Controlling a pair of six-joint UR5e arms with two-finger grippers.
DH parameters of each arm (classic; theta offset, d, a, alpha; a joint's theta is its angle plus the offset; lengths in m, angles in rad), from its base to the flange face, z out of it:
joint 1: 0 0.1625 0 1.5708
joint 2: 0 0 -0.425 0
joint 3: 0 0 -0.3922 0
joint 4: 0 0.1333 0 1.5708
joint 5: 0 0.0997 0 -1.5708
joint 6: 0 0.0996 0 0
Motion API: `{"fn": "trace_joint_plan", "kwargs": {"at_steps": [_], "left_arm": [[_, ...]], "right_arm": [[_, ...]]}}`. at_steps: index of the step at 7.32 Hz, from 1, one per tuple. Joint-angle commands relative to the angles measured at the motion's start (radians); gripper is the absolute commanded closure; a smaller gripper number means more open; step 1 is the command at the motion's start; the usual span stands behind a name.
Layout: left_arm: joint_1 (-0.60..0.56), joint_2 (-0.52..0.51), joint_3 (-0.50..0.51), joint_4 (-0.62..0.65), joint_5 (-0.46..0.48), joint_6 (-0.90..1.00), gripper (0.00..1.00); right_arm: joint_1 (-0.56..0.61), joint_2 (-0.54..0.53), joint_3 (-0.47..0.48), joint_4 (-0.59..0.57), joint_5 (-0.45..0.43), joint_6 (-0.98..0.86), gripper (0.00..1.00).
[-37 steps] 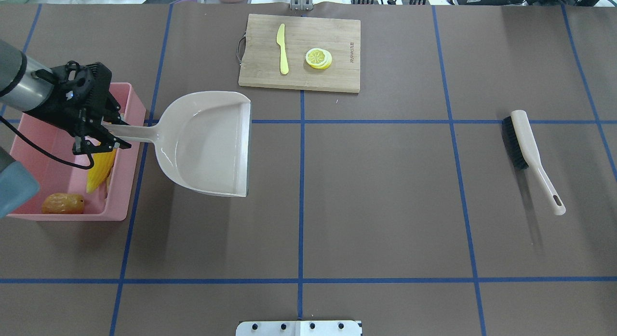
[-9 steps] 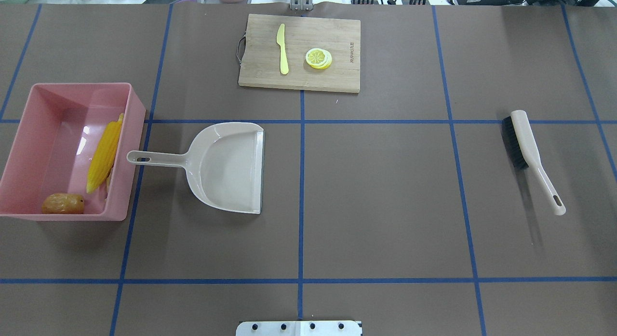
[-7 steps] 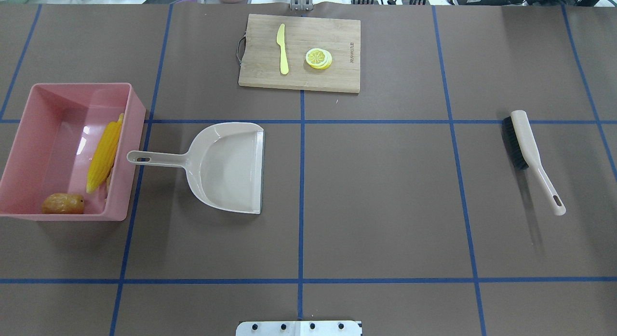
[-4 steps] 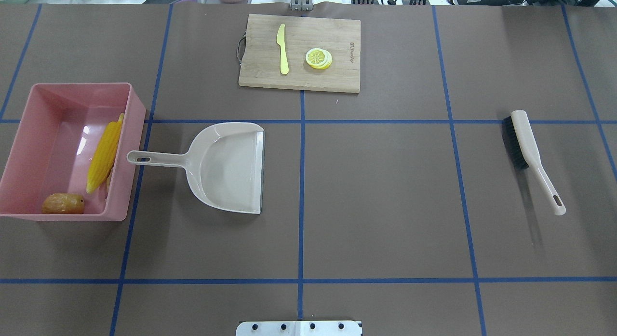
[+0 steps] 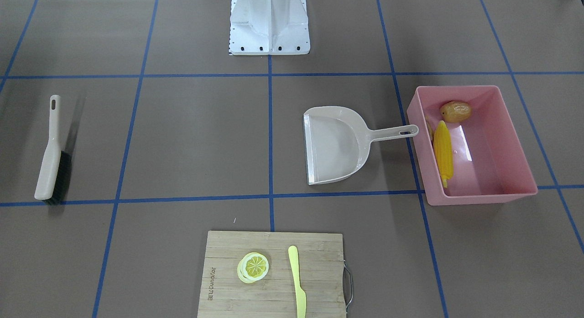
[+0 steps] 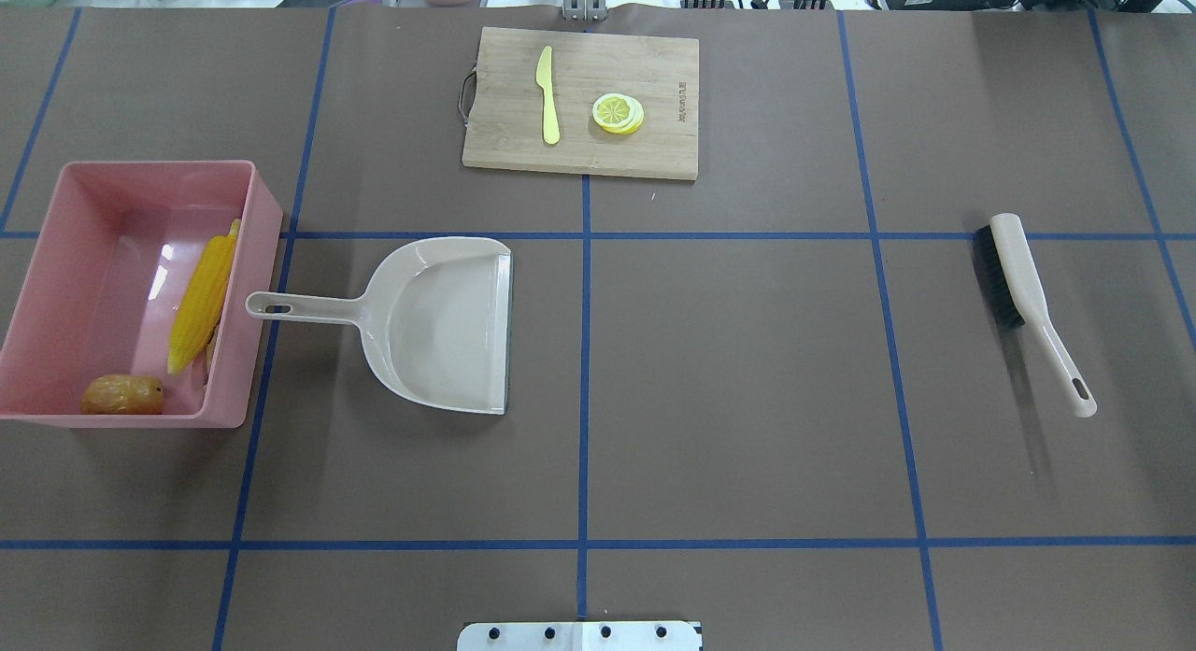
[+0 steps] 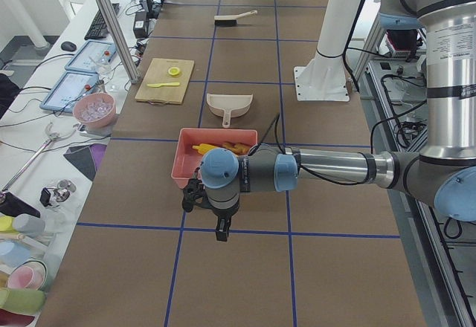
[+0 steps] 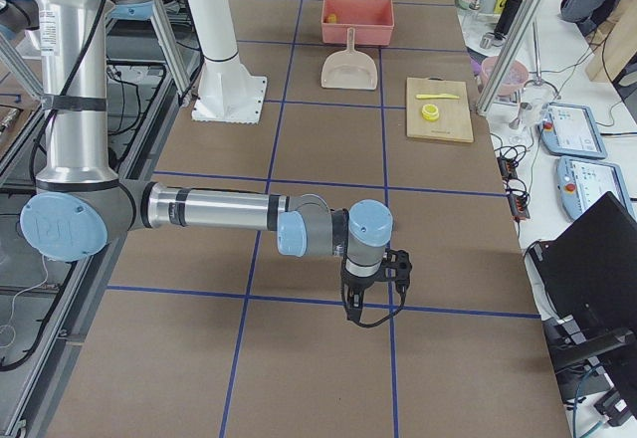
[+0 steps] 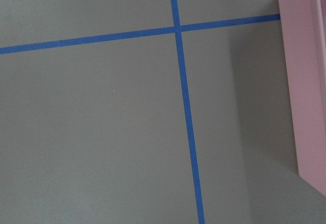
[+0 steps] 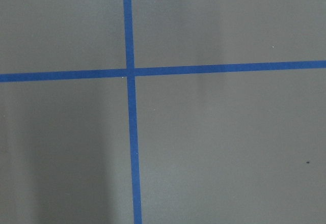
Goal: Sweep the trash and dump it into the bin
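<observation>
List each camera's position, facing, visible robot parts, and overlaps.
Front-facing: across brown-covered table, steeply down toward robot; white base mount at top, no arms.
Overhead: behind robot, forward and down; base mount's edge only.
Exterior left: table end, along it; left arm, left gripper near.
Exterior right: opposite end; right arm, right gripper near.
Left wrist: down at table, blue tape, pink rectangular plastic bin's wall; no fingers.
Right wrist: down at table, tape; no fingers.
Shared: first two both show bin and beige plastic dustpan, mirrored.
</observation>
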Motion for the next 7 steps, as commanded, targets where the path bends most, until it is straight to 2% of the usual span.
{"fn": "trace_joint_plan", "kwargs": {"at_steps": [1, 6, 7], "left_arm": [[0.001, -0.001, 0.019, -0.043, 0.002, -0.042, 0.02], [0.042, -0.001, 0.036, -0.109, 0.006, -0.154, 0.02], [0.044, -0.001, 0.068, -0.173, 0.006, -0.168, 0.02]], "right_arm": [[0.000, -0.001, -0.001, 0.000, 0.000, 0.001, 0.00], [0.000, -0.001, -0.010, 0.000, 0.001, 0.001, 0.00], [0.000, -0.001, -0.010, 0.000, 0.001, 0.001, 0.00]]}}
